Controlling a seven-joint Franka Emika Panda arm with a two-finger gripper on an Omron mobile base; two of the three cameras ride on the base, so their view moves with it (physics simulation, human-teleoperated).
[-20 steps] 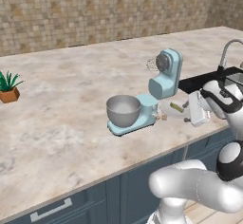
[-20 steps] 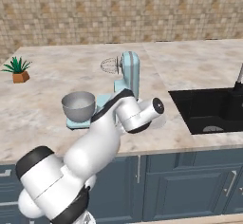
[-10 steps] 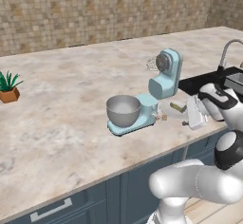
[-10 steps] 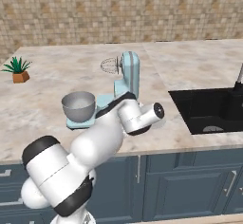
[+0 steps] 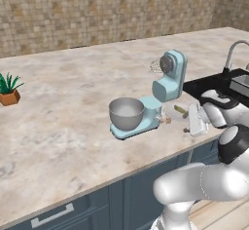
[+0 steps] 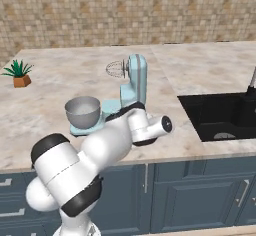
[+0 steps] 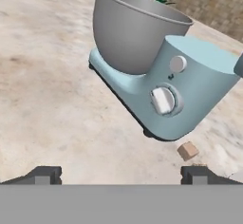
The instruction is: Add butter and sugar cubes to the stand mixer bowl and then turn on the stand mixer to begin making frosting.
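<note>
The pale blue stand mixer (image 5: 168, 80) (image 6: 134, 82) stands on the counter with its head tilted up and its whisk raised. Its grey metal bowl (image 5: 126, 113) (image 6: 82, 111) (image 7: 133, 33) sits on the flat base. In the hand view the mixer's column (image 7: 190, 90) with its white knob (image 7: 163, 99) is close ahead. A small tan sugar cube (image 7: 188, 150) (image 5: 168, 120) lies on the counter by the base. The butter (image 5: 181, 110) rests on a white plate (image 5: 171, 113) right of the mixer. My gripper (image 5: 188, 122) (image 7: 122, 174) hovers low beside that plate, open and holding nothing.
A potted plant (image 5: 8, 91) (image 6: 20, 75) stands far left on the counter. The black sink (image 5: 219, 85) (image 6: 220, 115) with its faucet (image 5: 233, 53) lies to the right. My own arm (image 6: 115, 145) covers the counter in front of the mixer in the right base view.
The hand has sunk a little toward the counter beside the mixer and the elbow has swung. The jaws have stayed open. Mixer, bowl and plate have not moved.
</note>
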